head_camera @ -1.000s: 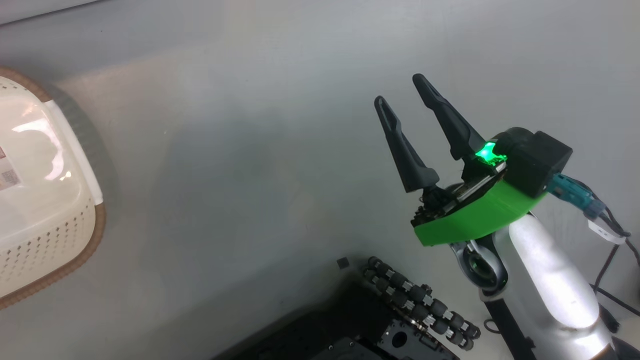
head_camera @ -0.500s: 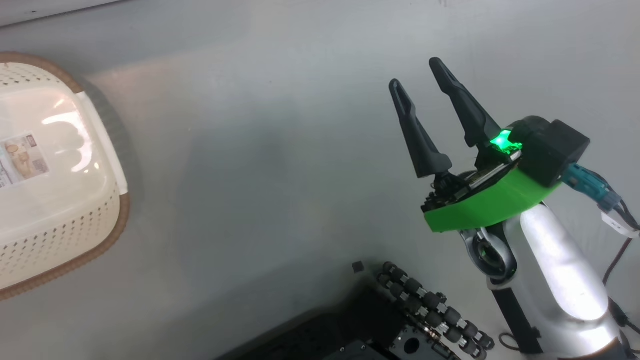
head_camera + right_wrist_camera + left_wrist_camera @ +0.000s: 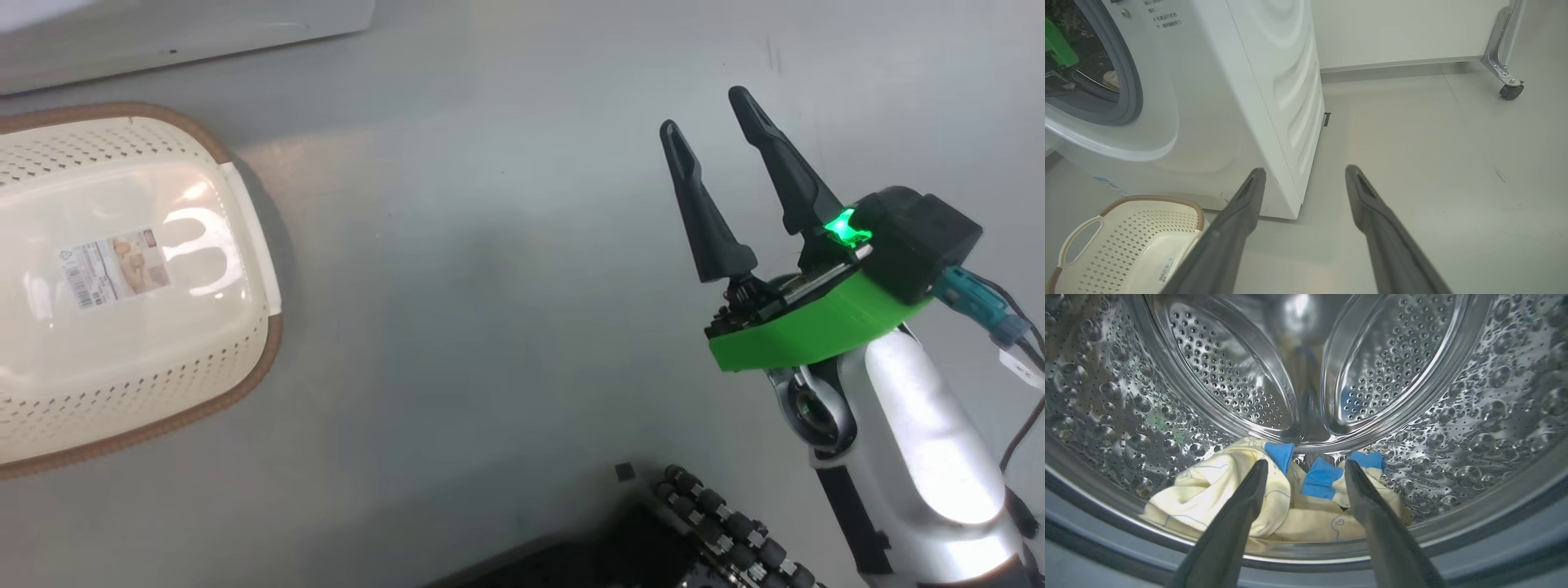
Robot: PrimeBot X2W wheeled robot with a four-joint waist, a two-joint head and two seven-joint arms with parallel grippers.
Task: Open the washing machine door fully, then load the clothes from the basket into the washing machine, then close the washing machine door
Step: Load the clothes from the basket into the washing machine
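My left gripper is open inside the mouth of the washing machine's steel drum. The clothes, pale yellow with blue patches, lie on the drum floor just beyond its fingertips, not gripped. The basket, cream with a brown rim, stands empty on the floor at the left, a label on its bottom. My right gripper hangs open over bare floor to the basket's right, holding nothing. In the right wrist view this gripper points at the washing machine's front corner, with the basket at lower left. The washing machine door is out of view.
The machine's white lower edge runs along the top left of the head view. My dark wheeled base sits at the bottom. A white panel on a caster wheel stands behind the machine. Grey floor stretches to the machine's right.
The head camera has turned, so the basket and the machine's edge have come further into view. My right gripper stays open, but has risen and turned slightly.
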